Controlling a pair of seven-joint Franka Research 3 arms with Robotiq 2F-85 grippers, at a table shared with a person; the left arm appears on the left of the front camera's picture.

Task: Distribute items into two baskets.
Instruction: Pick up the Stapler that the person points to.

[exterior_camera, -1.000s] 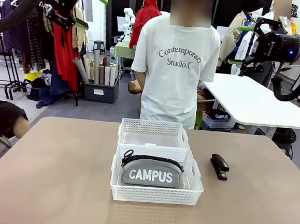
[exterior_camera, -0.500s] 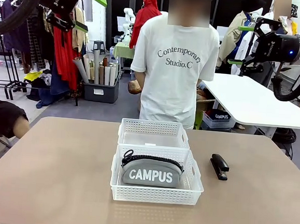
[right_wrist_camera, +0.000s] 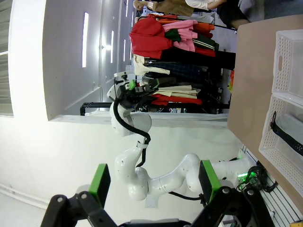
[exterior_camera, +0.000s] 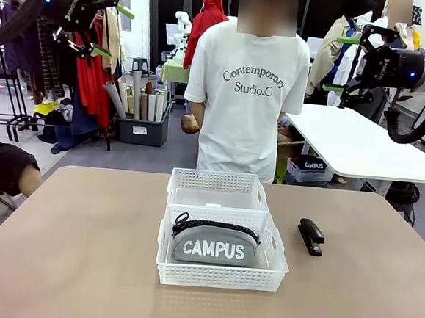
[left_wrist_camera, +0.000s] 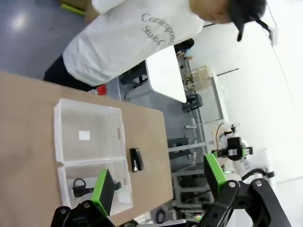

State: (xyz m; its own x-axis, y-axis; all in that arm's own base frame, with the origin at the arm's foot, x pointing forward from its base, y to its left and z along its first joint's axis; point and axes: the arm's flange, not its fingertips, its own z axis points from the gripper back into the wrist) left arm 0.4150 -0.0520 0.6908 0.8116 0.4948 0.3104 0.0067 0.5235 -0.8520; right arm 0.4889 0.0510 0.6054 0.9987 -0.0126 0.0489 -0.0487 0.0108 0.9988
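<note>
Your left claw [exterior_camera: 110, 31] and right claw [exterior_camera: 339, 64] hung released; a grey zippered fabric pouch [exterior_camera: 215, 244] lay in a white lattice basket [exterior_camera: 222, 276], with a black stapler [exterior_camera: 310, 235] at its three o'clock.

So the room around my tan tabletop [exterior_camera: 80, 252] is kind of a cluttered studio. Grey floor [exterior_camera: 146, 157] past the far edge, black panels [exterior_camera: 170, 1] along the back. Off to my left there's a clothes rack [exterior_camera: 24, 118] with a red garment [exterior_camera: 93, 83] hanging by it, and near that a dark bin [exterior_camera: 141, 130] stuffed with upright rolls [exterior_camera: 140, 98]. On my right sits a white table [exterior_camera: 353, 144] with a white crate [exterior_camera: 311, 169] under it. My right wrist cam catches a plain white wall [right_wrist_camera: 71, 56] with bright light strips [right_wrist_camera: 85, 33].
</note>
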